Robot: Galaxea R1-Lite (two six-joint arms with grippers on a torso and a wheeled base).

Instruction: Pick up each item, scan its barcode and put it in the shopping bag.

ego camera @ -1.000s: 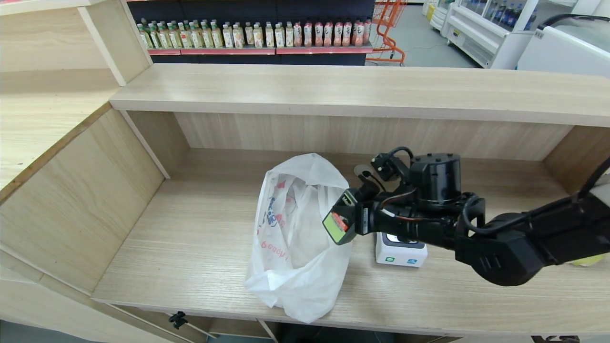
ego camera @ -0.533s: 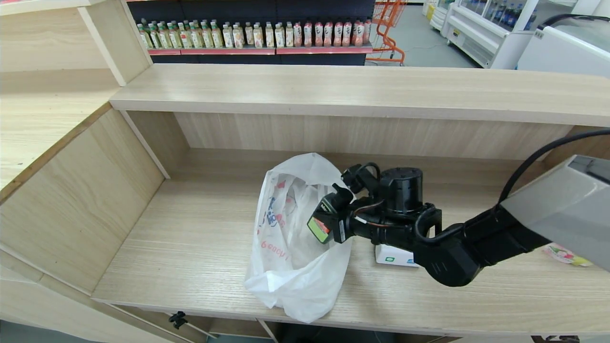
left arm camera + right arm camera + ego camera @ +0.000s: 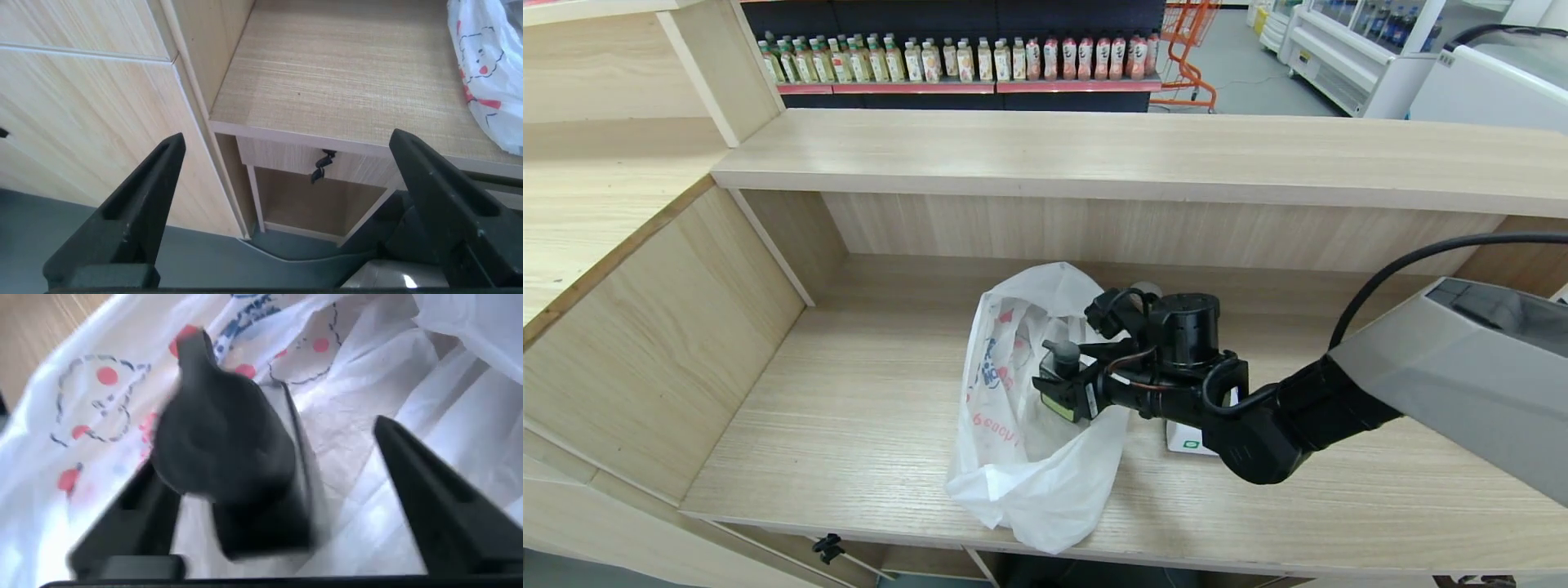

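A white shopping bag (image 3: 1013, 441) with red and blue print stands open on the wooden counter (image 3: 849, 425). My right gripper (image 3: 1063, 390) is at the bag's mouth. A dark item (image 3: 1058, 377) with a round grey cap and a green label sits between its fingers. In the right wrist view the item (image 3: 225, 449) lies against one finger, with a gap to the other finger (image 3: 433, 506), so my right gripper (image 3: 282, 482) is open over the bag's inside (image 3: 359, 392). My left gripper (image 3: 286, 139) hangs open and holds nothing, higher than the counter's edge.
A white scanner box (image 3: 1186, 439) stands just right of the bag, mostly behind my right arm. A raised ledge (image 3: 1094, 155) runs along the back and a wooden side wall (image 3: 662, 343) closes the left. A drawer with a key (image 3: 323, 165) sits under the counter.
My right arm has carried the item left from the bag's right edge to the bag's mouth. The item has turned cap-up and the fingers have parted from it.
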